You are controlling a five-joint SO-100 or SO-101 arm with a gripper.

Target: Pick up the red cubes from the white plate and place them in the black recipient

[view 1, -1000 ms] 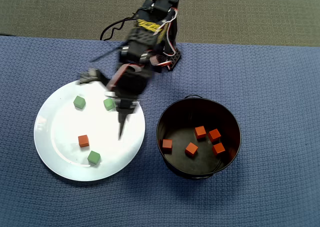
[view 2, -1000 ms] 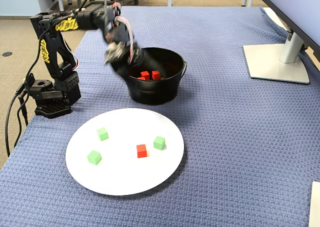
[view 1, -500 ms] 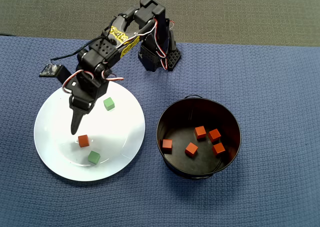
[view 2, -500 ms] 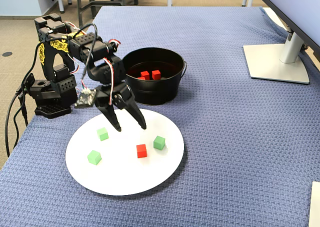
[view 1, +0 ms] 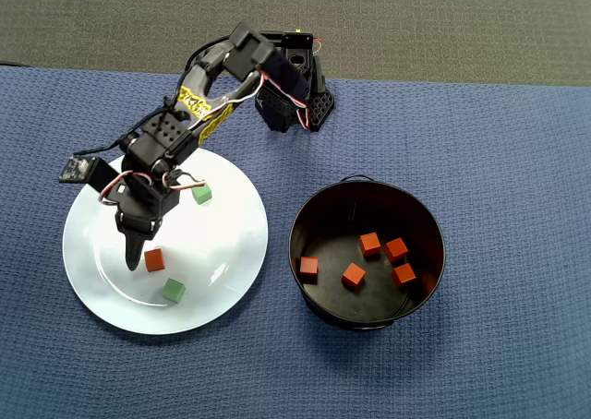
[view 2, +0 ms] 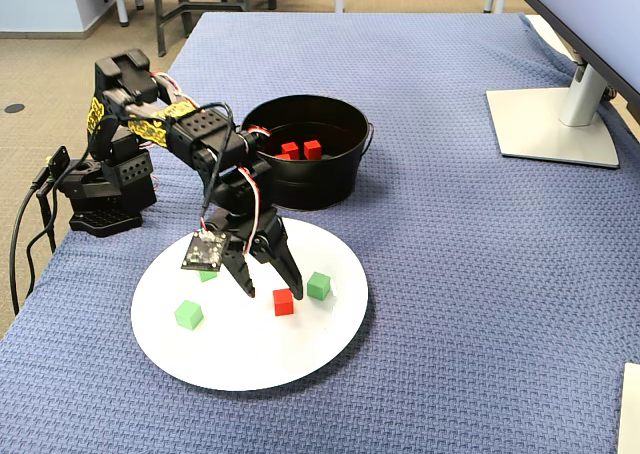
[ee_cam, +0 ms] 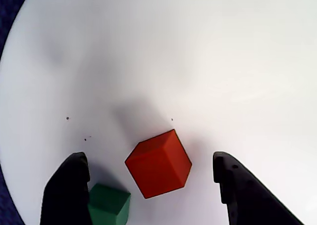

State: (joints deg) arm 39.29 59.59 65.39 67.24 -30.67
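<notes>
While the arm was over the plate's upper half half a second ago, the end effector (view 2: 274, 286) has now dropped further and sits low over the white plate (view 1: 97, 294), fingers spread apart and straddling the one red cube (ee_cam: 159, 163) left on it. Nothing gripped: wrist view shows clear plate between each finger and the cube, left finger (ee_cam: 69, 190) and right finger (ee_cam: 242, 195) both apart from it.

Overhead view: fingertip (view 1: 132, 256) lies just left of the red cube (view 1: 154, 259); the other finger is not separable there. A second ago the arm was blurred mid-swing between pot and plate; now it is sharp.

Green cubes: one (view 1: 173, 291) just below the red cube in the overhead view, one (view 1: 201, 194) higher on the plate beside the wrist. The third shows in the fixed view (view 2: 188, 315) at the plate's left; in the overhead view it is covered by the arm. None has moved since the earlier frames, nor has the red cube.

Black recipient (view 1: 314, 207) sits right of the plate on the blue table (view 1: 499, 161), close but not touching. Five red cubes (view 1: 370, 245) lie on its floor, same count and layout as before.
</notes>
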